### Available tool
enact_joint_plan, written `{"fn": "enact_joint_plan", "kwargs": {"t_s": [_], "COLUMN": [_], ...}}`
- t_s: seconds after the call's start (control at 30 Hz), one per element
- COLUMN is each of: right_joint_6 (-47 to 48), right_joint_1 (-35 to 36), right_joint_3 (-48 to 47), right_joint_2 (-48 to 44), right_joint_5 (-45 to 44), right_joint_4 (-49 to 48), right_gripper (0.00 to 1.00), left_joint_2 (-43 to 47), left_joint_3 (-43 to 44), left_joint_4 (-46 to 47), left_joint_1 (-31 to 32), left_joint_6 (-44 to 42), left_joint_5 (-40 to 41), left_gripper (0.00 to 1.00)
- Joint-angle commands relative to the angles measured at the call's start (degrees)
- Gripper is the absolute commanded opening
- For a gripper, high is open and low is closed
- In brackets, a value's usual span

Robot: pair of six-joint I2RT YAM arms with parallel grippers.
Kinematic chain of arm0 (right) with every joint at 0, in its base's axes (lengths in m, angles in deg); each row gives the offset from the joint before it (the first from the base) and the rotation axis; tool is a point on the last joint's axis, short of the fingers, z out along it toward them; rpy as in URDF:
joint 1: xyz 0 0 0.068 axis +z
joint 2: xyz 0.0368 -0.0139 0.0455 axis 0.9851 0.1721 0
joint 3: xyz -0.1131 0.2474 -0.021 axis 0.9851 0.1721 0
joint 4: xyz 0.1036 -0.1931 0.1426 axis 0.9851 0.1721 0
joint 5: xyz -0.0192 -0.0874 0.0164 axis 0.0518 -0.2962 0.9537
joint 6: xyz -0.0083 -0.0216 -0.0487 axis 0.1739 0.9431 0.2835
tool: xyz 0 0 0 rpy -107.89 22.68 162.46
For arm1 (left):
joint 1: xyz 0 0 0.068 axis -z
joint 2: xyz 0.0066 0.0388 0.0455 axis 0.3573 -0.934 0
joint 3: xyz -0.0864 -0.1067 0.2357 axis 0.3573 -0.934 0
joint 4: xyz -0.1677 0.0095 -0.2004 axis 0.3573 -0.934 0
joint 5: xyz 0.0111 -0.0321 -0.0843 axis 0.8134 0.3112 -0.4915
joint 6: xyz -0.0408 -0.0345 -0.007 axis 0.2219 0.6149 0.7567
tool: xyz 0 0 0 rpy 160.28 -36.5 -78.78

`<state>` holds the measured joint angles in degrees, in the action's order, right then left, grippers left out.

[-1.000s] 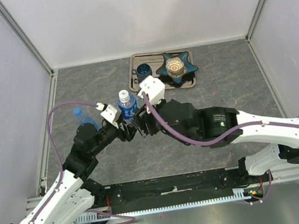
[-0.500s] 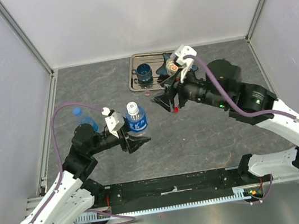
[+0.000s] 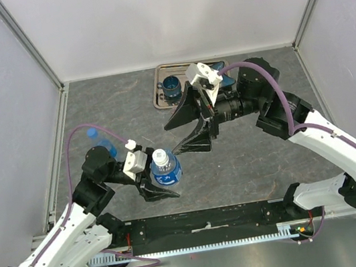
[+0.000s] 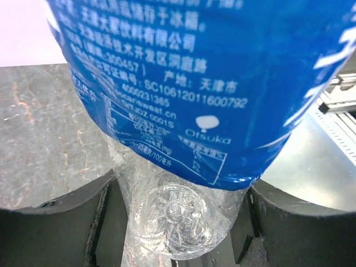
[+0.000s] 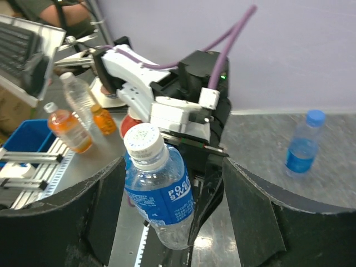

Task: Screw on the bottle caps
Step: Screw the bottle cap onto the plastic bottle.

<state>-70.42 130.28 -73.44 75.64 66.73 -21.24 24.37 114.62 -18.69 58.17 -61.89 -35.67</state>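
My left gripper (image 3: 161,182) is shut on the lower body of a clear bottle (image 3: 168,171) with a blue label. It holds the bottle off the table, tilted, with a white cap (image 3: 160,156) on its neck. In the left wrist view the bottle (image 4: 183,83) fills the frame between the dark fingers (image 4: 55,228). My right gripper (image 3: 173,139) is wide open, its fingertips just short of the cap. In the right wrist view the bottle (image 5: 161,200) and its cap (image 5: 143,142) show between my spread fingers (image 5: 261,217). A second bottle with a blue cap (image 3: 100,141) stands at the left; it also shows in the right wrist view (image 5: 303,146).
A metal tray (image 3: 158,96) at the back holds a dark blue cup (image 3: 172,86); my right arm hides the tray's right part. Grey walls close in the left, back and right sides. Beyond the near edge are orange drink bottles (image 5: 68,129) and a blue bin (image 5: 22,139).
My left gripper has drawn the white-capped bottle toward the near edge and tilted it. My right gripper left the bottle, swung out to the right, then came back toward the cap with its jaws spread wide.
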Motion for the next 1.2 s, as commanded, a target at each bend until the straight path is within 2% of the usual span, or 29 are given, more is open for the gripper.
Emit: {"fn": "enact_joint_plan", "kwargs": {"t_s": [0.0,0.1,0.33,0.53,0.83,1.17], "right_joint_6": [-4.5,-8.9,-10.7,-12.6,-15.3,-15.0], "right_joint_1": [-0.4,-0.4,-0.4,-0.4,-0.4,-0.3], "right_joint_3": [-1.2,-0.7,-1.5,-0.5,2.7,4.2], "right_joint_2": [0.4,1.4,5.0,6.0,5.8,5.9], "right_joint_5": [11.1,13.4,15.2,17.2,18.8,18.9], "right_joint_4": [-10.9,-16.1,-16.5,-20.5,-25.8,-25.3], "right_gripper": [0.77,0.77,0.77,0.75,0.68,0.60], "left_joint_2": [-0.3,-0.6,-1.3,-1.9,-2.1,-1.7], "left_joint_3": [1.9,1.8,2.0,2.3,1.9,1.2], "left_joint_4": [-0.8,-0.9,-0.7,-0.6,0.4,1.7], "left_joint_1": [0.9,1.1,1.3,1.4,1.3,1.0], "left_joint_6": [-1.0,-1.2,-1.2,-0.5,1.4,3.2], "left_joint_5": [-5.9,-5.6,-3.3,-2.3,0.3,1.1], "left_gripper": [0.02,0.02,0.02,0.02,0.02,0.02]}}
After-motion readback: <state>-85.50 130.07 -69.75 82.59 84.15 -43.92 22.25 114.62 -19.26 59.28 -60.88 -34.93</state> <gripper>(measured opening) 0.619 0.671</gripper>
